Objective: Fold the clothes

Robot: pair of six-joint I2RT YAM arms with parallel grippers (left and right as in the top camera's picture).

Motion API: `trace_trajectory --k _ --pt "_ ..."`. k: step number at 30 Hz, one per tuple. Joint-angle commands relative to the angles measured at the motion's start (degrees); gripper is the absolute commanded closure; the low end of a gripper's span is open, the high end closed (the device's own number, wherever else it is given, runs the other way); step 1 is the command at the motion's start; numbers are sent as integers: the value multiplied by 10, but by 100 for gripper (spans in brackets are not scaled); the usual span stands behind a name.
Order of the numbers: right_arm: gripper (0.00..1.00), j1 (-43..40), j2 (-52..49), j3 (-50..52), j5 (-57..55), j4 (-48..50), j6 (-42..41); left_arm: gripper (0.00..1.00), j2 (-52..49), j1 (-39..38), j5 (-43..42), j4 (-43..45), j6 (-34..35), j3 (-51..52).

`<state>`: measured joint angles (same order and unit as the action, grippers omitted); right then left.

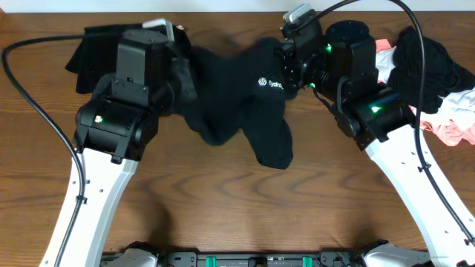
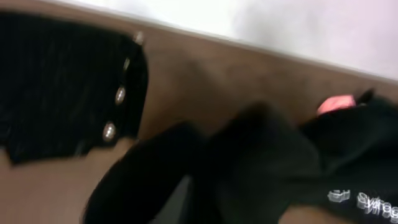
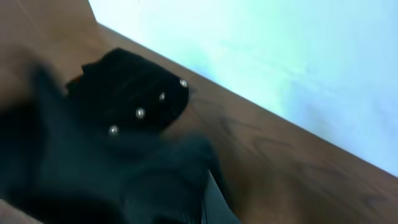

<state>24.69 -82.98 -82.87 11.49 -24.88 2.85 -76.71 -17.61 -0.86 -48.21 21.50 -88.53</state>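
Note:
A black shirt [image 1: 237, 96] with a small white logo hangs stretched between my two grippers above the table's far middle, its lower part drooping toward the front. My left gripper [image 1: 182, 67] is opening at the shirt's left edge. My right gripper [image 1: 288, 61] is shut on its right edge. In the left wrist view the shirt [image 2: 261, 168] fills the lower frame and covers the fingers. In the right wrist view the shirt [image 3: 93, 180] wraps round a finger [image 3: 214, 199].
A folded black garment with metal buttons [image 1: 93, 44] lies at the far left; it also shows in the left wrist view [image 2: 62, 93] and the right wrist view [image 3: 134, 87]. A pile of black, white and pink clothes [image 1: 438, 89] lies at the far right.

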Motion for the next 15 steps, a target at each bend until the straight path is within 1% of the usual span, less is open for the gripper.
trace_trajectory --k 1,3,5,8,13,15 --pt "99 -12 8 -5 8 -1 22 84 1 5 -2 -38 -9 -7" --pt "99 -18 8 -5 8 -2 22 83 -7 5 -14 -65 -10 -7" --pt "99 -23 8 -5 8 -2 21 75 -17 5 -22 -85 -14 -7" --pt "99 -32 8 -5 8 -7 22 67 -39 5 -39 -110 -20 -7" --pt "99 -49 8 -5 16 -18 22 66 -94 2 -103 -120 -73 -2" --pt "99 -57 8 -5 30 -17 22 66 -122 -2 -112 -120 -98 -2"
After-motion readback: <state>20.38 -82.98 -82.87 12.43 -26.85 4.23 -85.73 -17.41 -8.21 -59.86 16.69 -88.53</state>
